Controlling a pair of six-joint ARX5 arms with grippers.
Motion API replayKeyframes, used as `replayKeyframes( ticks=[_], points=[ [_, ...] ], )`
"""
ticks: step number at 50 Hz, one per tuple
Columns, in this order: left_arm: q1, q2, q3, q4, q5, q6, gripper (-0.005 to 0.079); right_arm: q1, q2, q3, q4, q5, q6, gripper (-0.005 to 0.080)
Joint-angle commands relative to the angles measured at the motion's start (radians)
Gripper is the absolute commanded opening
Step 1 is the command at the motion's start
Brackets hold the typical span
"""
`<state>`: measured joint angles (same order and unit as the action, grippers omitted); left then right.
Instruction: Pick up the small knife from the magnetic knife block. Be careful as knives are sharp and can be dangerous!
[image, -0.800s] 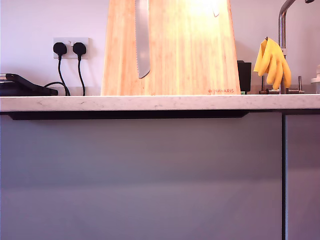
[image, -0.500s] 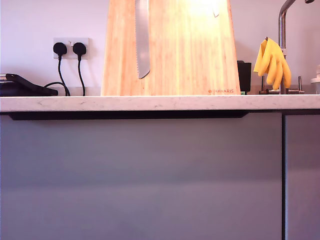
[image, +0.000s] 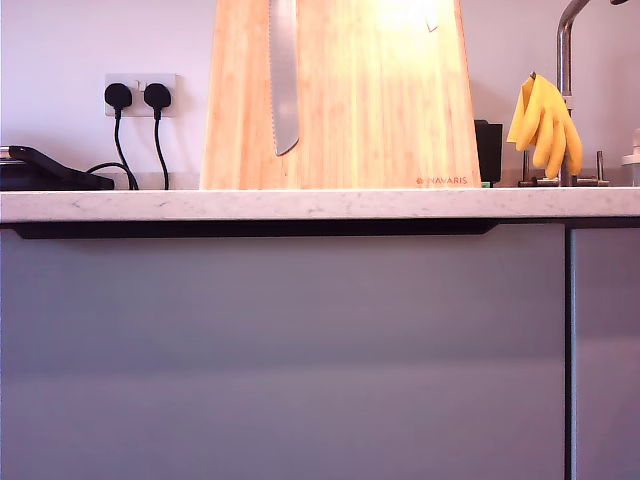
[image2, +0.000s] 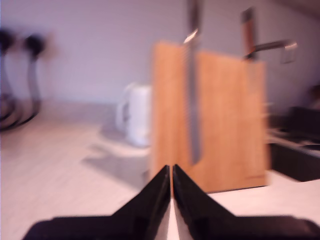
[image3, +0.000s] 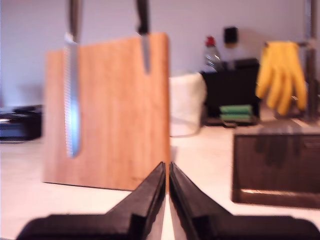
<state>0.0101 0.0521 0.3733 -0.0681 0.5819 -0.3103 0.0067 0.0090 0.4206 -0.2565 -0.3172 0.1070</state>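
Observation:
The magnetic knife block (image: 380, 110) is a broad bamboo slab standing on the worktop, with red lettering at its lower corner toward the exterior view's right. A long serrated blade (image: 283, 80) hangs on it. Only the tip of the small knife (image: 430, 20) shows at the picture's top edge. My first gripper (image2: 171, 170) is shut and empty, facing the block (image2: 210, 120) from a distance, with the small knife (image2: 248, 35) blurred. My second gripper (image3: 166, 167) is shut and empty too, facing the block (image3: 115, 115) and the small knife (image3: 144, 50). Neither gripper appears in the exterior view.
Yellow rubber gloves (image: 545, 125) hang by a tap (image: 566, 60) at the exterior view's right. Two black plugs (image: 135, 97) and a black device (image: 40, 170) are at its left. A white jug (image3: 186, 105) stands behind the block, and a dark box (image3: 275, 167) sits beside it.
The exterior picture has shifted very slightly. Nothing on the worktop has moved.

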Motion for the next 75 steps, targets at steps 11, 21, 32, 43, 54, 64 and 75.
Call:
replayKeyframes(
  ticks=[11, 21, 32, 43, 54, 64, 75],
  points=[
    [0.003, 0.246, 0.145, -0.037, 0.207, 0.058, -0.0021, 0.000, 0.107, 0.128, -0.151, -0.164, 0.001, -0.0013],
    [0.003, 0.439, 0.229, -0.037, 0.332, 0.137, -0.0022, 0.000, 0.250, 0.248, -0.244, -0.280, -0.003, -0.0013],
    [0.003, 0.638, 0.306, -0.038, 0.384, 0.225, -0.0001, 0.000, 0.402, 0.368, -0.291, -0.352, -0.014, -0.0013],
    [0.003, 0.840, 0.407, -0.049, 0.352, 0.290, 0.0707, 0.000, 0.514, 0.438, -0.292, -0.365, -0.029, -0.0013],
    [-0.006, 1.014, 0.525, -0.061, 0.325, 0.417, 0.0762, 0.000, 0.588, 0.446, -0.287, -0.365, -0.034, -0.0005],
    [-0.006, 1.160, 0.634, -0.063, 0.326, 0.454, 0.0762, 0.000, 0.663, 0.446, -0.255, -0.365, -0.036, 0.0113],
    [-0.012, 1.294, 0.720, -0.066, 0.327, 0.482, 0.0762, 0.024, 0.739, 0.515, -0.233, -0.352, -0.036, 0.0505]
  ],
)
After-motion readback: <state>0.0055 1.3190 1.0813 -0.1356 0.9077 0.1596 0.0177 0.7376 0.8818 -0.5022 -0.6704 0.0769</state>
